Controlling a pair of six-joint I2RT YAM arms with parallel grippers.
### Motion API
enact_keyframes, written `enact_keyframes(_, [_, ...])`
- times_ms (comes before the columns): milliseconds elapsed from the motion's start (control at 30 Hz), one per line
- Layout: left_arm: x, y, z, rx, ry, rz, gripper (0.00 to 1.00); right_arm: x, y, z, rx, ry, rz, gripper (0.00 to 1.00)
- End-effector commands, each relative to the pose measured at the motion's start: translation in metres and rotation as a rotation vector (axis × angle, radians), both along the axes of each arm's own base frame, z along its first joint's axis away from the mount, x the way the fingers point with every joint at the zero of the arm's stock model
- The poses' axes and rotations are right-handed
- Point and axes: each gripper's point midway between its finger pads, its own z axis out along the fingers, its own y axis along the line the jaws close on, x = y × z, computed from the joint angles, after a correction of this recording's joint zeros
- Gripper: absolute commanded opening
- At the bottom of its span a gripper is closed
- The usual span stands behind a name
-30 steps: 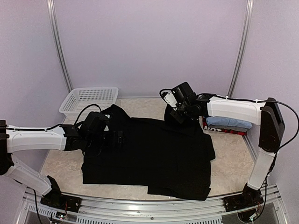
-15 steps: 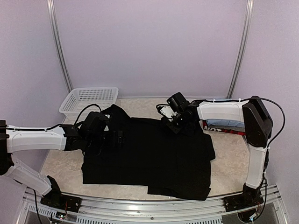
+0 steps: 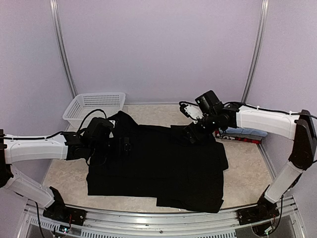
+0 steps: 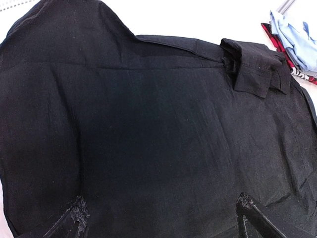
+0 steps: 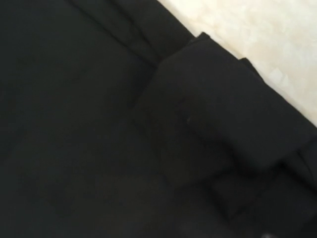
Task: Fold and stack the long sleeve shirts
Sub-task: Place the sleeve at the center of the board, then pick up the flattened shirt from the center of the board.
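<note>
Black shirt [image 3: 163,163] spread flat, long axis left-right, collar [image 3: 190,133] toward far right

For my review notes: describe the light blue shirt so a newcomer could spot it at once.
Go to the table's right edge, past the big black shirt spread across the middle. A small folded pile lies there; the light blue shirt is its top layer, the only pale garment, resting on a red-and-black one.

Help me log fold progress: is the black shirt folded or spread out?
Spread out: the black shirt lies wide and flat across the table, collar at its right edge, not gathered into a compact fold.
</note>
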Motion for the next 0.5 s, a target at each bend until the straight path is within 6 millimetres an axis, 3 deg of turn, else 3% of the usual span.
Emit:
enact_keyframes(0, [-0.001,0.0,0.006,-0.019,-0.01,-0.02,0.99,-0.073,0.007,0.005,0.108,0.121,0.043,0.86])
enact_keyframes(200, [0.003,0.003,0.004,-0.019,-0.002,-0.004,0.99,-0.184,0.027,-0.017,0.049,0.202,0.194,0.84])
enact_keyframes(367, [0.004,0.005,0.001,-0.027,0.015,0.014,0.99,-0.251,0.028,-0.044,-0.01,0.268,0.28,0.82])
enact_keyframes(467, [0.003,0.007,0.0,-0.036,0.028,0.024,0.99,-0.276,0.023,-0.062,-0.07,0.302,0.295,0.82])
